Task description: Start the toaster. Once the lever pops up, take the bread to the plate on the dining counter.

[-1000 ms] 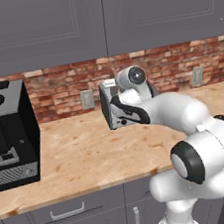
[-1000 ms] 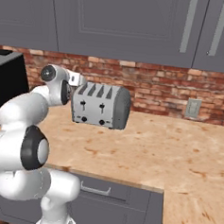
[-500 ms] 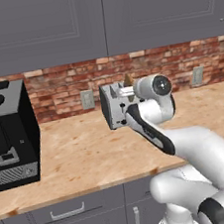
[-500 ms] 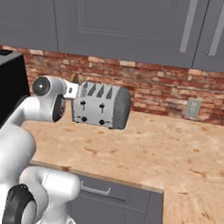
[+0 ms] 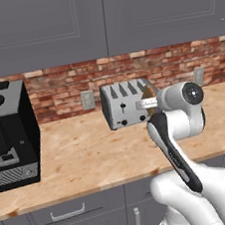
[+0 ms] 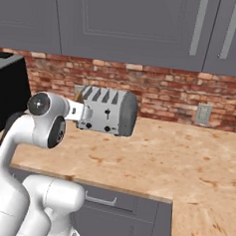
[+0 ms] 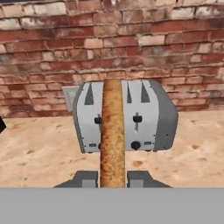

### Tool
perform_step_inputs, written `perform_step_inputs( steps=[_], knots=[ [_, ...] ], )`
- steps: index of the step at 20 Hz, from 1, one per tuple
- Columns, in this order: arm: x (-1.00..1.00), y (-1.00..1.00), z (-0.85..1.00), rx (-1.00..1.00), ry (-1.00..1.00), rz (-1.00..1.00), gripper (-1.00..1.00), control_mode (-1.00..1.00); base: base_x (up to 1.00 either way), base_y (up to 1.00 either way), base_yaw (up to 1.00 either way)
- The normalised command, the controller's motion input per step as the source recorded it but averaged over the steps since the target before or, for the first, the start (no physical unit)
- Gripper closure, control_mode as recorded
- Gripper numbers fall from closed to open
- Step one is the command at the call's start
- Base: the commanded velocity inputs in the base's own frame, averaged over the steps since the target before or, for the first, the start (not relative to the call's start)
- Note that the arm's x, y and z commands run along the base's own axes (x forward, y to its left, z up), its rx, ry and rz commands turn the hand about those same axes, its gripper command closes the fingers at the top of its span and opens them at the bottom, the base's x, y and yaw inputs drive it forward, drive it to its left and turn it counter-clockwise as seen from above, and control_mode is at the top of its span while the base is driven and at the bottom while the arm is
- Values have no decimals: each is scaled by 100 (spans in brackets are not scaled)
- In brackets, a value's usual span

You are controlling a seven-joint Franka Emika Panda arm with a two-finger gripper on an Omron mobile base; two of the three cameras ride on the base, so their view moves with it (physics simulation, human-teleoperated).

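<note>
**So, bread slice clamped edge-on in front of the toaster**

Okay, so the gripper (image 7: 112, 177) is closed tight on the bread (image 7: 112, 131), one slice, pinched between the two fingers (image 7: 85, 178). From the hand view you're looking at it edge-on: a narrow tan-brown strip with its long axis running straight up away from the fingertips, crust edge facing the camera. It's up in the air in front of the toaster (image 7: 127, 114), not in any slot.

One toaster, silver-grey, sitting on the wood-tone kitchen counter (image 5: 85, 153) against the brick backsplash (image 7: 52, 52). Its front face points at the hand: two black levers, and at least one black knob visible below them. Four top slots show in the right base view, and I can't tell whether anything is inside them.

In the left base view a bit of the bread pokes up beside the wrist, just in front of the toaster. One big black coffee machine (image 5: 7, 136) stands well off to the left on the same counter. Two wall outlets (image 5: 87, 99) are on the brick.
</note>
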Motion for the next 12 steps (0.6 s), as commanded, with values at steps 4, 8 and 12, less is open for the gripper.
perform_step_inputs(
  steps=[4,8,12],
  knots=[
    [-73,-8,23,-1,20,-6,100,-100,0,0,0],
    [-76,-15,8,-3,6,-3,100,-100,0,0,0],
    [-87,-19,19,0,4,-1,100,-100,0,0,0]
  ],
)
